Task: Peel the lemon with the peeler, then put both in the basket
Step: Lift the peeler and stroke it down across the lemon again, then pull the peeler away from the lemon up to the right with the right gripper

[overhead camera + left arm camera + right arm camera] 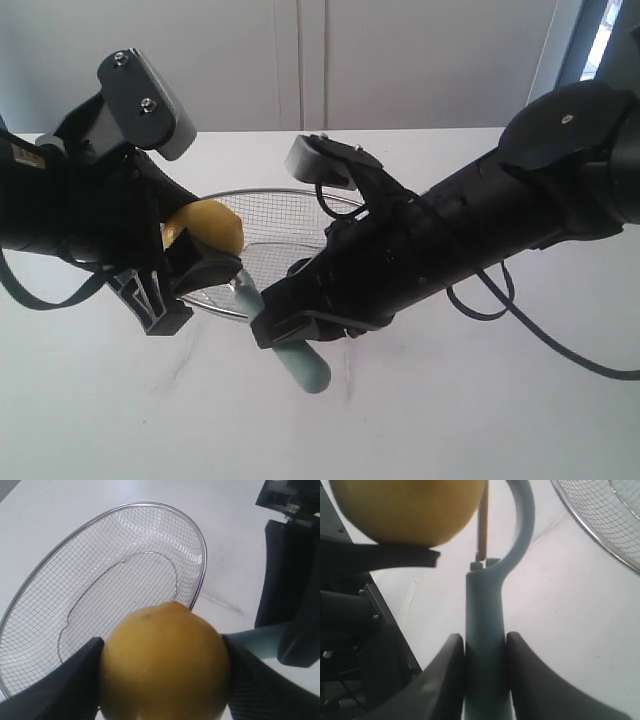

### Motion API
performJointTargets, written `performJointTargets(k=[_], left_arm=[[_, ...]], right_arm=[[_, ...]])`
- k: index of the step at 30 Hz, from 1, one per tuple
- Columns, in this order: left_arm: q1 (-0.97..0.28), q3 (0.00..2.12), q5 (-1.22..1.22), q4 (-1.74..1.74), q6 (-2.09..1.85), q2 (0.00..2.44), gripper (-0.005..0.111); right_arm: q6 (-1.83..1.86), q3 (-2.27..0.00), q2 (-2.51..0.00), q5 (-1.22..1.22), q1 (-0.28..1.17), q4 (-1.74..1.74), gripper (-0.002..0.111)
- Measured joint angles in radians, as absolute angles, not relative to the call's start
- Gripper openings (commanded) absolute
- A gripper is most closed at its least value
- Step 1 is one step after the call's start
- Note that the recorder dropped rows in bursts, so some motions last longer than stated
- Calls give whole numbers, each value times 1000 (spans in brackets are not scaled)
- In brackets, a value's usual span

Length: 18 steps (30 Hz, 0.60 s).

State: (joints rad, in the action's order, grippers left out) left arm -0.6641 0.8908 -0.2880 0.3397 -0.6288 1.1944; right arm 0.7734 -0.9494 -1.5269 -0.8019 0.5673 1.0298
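A small bright yellow lemon with dimpled skin is clamped between the left fingers, one black pad on each flank. It is held up off the white worktop, just over the near rim of the wide shallow silver wire-mesh basket, which has nothing in it. The right fingers are closed on the handle of the slim pale teal-green peeler, gripping it low on the shaft so the curved head reaches out ahead of them. The handle's long axis runs straight from the right fingers toward the lemon. The narrow blade lies along the fruit's side, just beside it or touching; the pictures do not settle which. The skin that shows looks whole. The coming stroke probably turns on this: the blade must press sideways into the lemon and draw along the handle's axis while the left grip resists.
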Motion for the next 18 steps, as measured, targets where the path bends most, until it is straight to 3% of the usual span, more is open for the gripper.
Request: performJointTargets(k=[18], left_arm=[[-664,891,-286,346,-629,1194,0]], right_arm=[[773,-949,-1380,-763,498,984,0]])
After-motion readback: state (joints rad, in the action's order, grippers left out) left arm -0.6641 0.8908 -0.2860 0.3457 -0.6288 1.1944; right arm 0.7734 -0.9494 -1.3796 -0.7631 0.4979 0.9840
